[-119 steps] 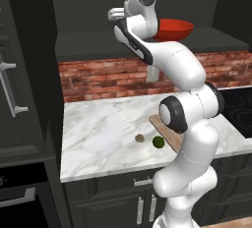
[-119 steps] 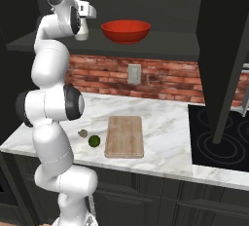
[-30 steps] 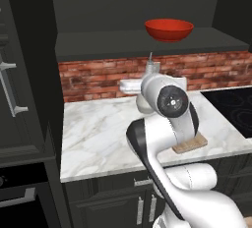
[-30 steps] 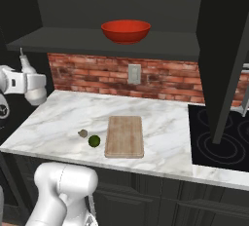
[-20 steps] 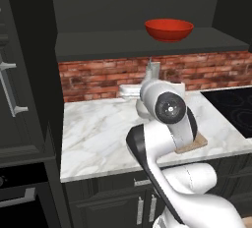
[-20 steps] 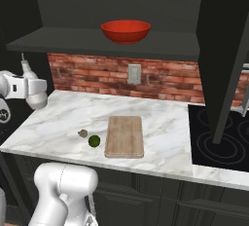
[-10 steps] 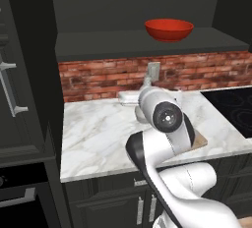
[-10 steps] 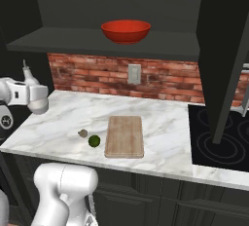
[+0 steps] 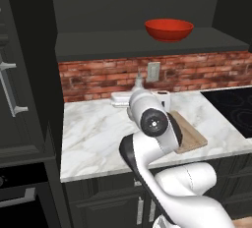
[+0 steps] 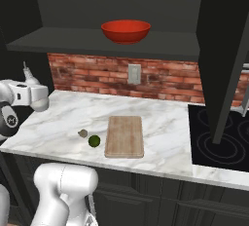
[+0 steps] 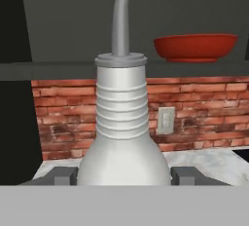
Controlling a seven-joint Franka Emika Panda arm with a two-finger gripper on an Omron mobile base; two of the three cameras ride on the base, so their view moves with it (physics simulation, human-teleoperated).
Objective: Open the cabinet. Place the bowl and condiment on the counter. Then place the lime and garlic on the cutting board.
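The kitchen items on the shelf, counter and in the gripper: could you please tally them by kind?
Bowl: 1
Condiment bottle: 1
Lime: 1
Garlic: 1
Cutting board: 1
Total: 5

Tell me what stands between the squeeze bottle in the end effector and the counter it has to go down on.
Nothing visible. The end effector grips the condiment bottle upright near the counter's left end. The marble there is bare; the garlic, lime and cutting board lie further right.
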